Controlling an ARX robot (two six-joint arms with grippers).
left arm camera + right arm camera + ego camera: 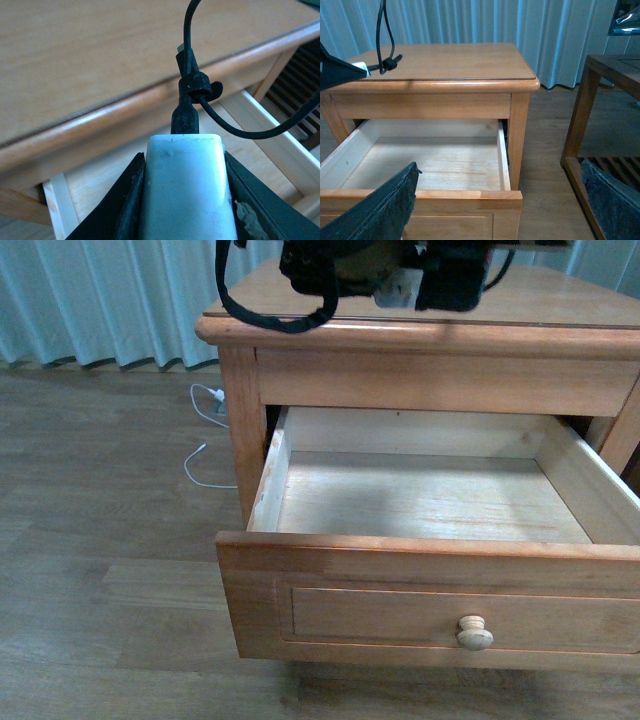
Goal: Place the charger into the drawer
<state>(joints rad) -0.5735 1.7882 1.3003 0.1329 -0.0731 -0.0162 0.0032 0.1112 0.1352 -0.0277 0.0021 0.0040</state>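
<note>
Charger held aloft, drawer open, drop-off not yet made.

The left end effector was clenched on the white charger body, black cable trailing from it. It hung by the nightstand's front edge above the drawer's pale interior (nothing lay inside). What remained, seemingly, was lowering and letting go. The right end effector stood spread wide and empty, facing the drawer.

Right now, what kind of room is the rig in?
Probably a bedroom, or a mock-up of one: a wooden nightstand with its upper drawer pulled open, floor-length pale curtains behind it, and wood-look flooring with a thin white cable lying on it.
</note>
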